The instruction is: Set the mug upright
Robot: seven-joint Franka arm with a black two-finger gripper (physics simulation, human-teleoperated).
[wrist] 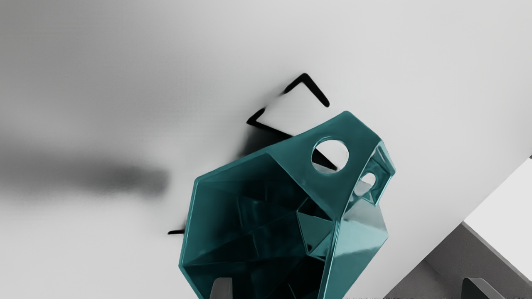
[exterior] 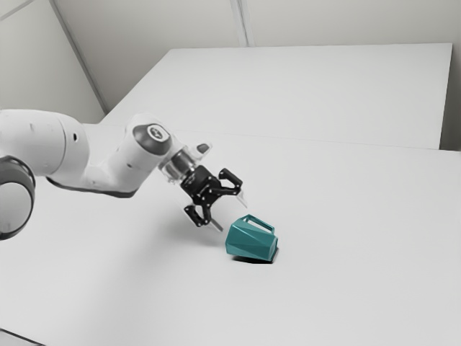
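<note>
White and rounded, the arm (exterior: 108, 155) comes in at the left edge of the exterior view, about halfway up the frame, with a dark line at the lower left corner beneath it. It bends at a grey-ringed joint (exterior: 152, 138) left of centre and slopes down toward the middle. There, near the centre of the frame, hangs the black gripper (exterior: 233, 218), its fingers spread apart and nothing clamped between them.

Just beside it, a little right of centre and lower in the exterior view, is the teal mug (exterior: 251, 241). It lies on its side on the white table (exterior: 346, 288), its faceted body casting a thin dark shadow below. Its handle (exterior: 264, 223) points up, and its mouth faces the gripper.

In the wrist view, the open mouth is turned toward the camera; one fingertip (wrist: 222, 288) shows in front of it, while the other stands out past the mug's side. A round hole pierces the handle, and broken black marks lie on the table near it.

Farther right in the exterior view, a pale panel (exterior: 324, 86) stretches across the upper centre and upper right, with a light wall (exterior: 360, 21) behind.
</note>
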